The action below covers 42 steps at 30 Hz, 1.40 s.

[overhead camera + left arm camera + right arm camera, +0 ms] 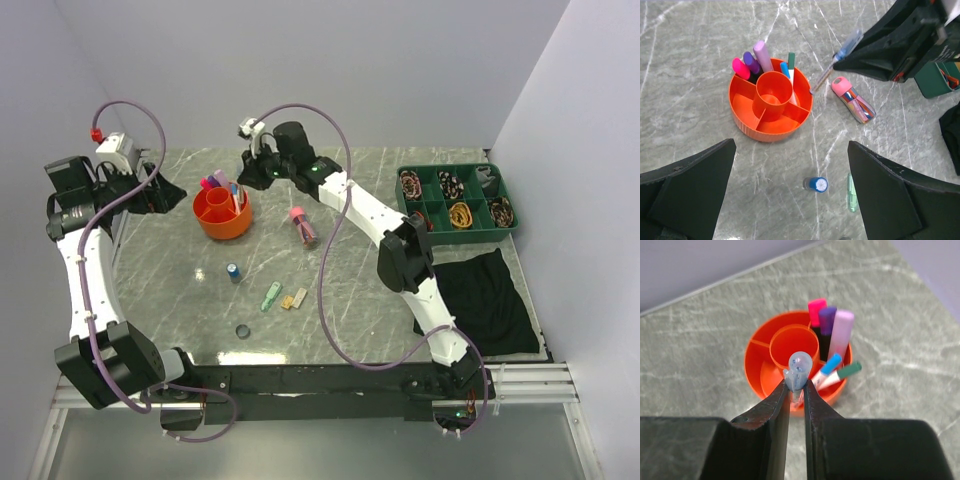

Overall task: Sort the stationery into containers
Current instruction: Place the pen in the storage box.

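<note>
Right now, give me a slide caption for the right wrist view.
Right pincer holds a pen at the orange pot, markers standing in its outer sections.

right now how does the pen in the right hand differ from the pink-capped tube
The pen is thin with a pale blue cap; the tube is fatter with a pink cap. The pen is gripped in the right hand; the tube lies flat on the table. Neither rests in the orange pot.

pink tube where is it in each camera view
Top external: pink tube lies mid-table, right of the orange pot.
Left wrist: upper right of centre, right of the pot.
Right wrist: not in view; the pot sits centre.
Shared landmark: the orange pot.
</note>
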Each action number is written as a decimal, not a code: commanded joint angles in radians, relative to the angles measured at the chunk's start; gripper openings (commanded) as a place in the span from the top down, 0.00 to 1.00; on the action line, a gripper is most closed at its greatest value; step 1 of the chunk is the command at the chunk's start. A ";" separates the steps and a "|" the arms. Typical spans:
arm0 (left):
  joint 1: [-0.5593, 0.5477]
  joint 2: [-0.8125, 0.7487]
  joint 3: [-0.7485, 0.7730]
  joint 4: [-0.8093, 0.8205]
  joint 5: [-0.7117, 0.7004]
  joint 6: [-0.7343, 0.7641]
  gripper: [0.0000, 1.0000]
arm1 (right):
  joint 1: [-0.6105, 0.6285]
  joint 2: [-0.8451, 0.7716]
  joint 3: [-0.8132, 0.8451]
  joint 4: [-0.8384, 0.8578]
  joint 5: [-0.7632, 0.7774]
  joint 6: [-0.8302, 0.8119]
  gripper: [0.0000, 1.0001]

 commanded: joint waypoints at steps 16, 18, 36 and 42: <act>0.009 -0.002 -0.054 0.098 -0.137 -0.144 0.01 | 0.053 0.128 0.101 0.028 0.156 -0.017 0.84; 0.008 0.050 -0.042 0.090 -0.221 -0.172 0.01 | 0.053 0.115 0.072 0.040 0.180 -0.015 0.71; -0.069 0.411 0.081 0.043 -0.313 -0.230 0.01 | 0.015 -0.192 -0.189 0.097 0.193 0.078 0.46; -0.135 0.509 0.128 0.050 -0.402 -0.276 0.00 | -0.016 -0.284 -0.259 0.094 0.223 0.081 0.50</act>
